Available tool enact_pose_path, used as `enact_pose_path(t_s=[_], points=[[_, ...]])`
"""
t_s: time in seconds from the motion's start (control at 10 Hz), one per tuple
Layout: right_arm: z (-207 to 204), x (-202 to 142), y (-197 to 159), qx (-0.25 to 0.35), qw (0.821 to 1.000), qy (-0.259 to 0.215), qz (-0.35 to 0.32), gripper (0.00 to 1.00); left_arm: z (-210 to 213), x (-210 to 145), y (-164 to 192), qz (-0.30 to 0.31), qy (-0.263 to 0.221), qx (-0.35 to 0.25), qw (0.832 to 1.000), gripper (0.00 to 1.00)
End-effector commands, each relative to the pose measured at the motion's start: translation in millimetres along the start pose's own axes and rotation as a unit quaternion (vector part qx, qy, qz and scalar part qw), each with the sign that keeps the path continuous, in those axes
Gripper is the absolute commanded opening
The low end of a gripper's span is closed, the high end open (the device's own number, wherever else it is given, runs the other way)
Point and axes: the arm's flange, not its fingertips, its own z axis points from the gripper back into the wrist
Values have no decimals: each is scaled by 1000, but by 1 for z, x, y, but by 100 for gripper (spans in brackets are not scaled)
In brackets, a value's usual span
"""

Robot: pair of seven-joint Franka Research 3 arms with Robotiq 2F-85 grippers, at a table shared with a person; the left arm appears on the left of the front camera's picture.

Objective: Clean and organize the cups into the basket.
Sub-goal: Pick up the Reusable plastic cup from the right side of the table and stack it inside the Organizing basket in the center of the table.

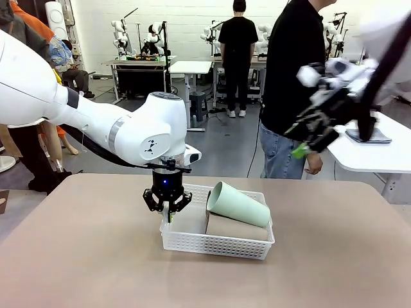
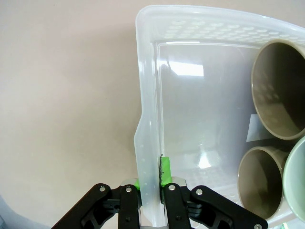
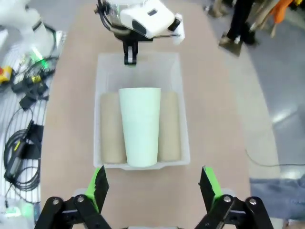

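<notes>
The white basket sits mid-table. Two brown cups lie side by side in it, and the mint green cup rests tilted on top of them. My left gripper points down at the basket's left end, shut on the basket's end wall, one green pad inside and the other outside. In the left wrist view the brown cups' open mouths face the gripper. My right gripper hangs high at the right, open; in its own view the right gripper looks down at the basket.
A person stands beyond the table's far right edge. A white side table is at the right. Cables lie off the table's side. The brown tabletop is bare around the basket.
</notes>
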Motion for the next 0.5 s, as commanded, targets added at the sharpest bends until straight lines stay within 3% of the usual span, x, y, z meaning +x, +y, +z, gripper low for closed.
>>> enact_pose_path(t_s=[0.0,0.2,0.4], points=[[9,-67,4,13,997,-58,-39,100,3,0,-1,2,-3,1,1000,0],[9,-120,12,3,996,-82,-22,100,3,0,-1,2,-3,1,1000,0],[2,-152,23,8,995,-94,-13,100,3,0,-1,2,-3,1,1000,0]])
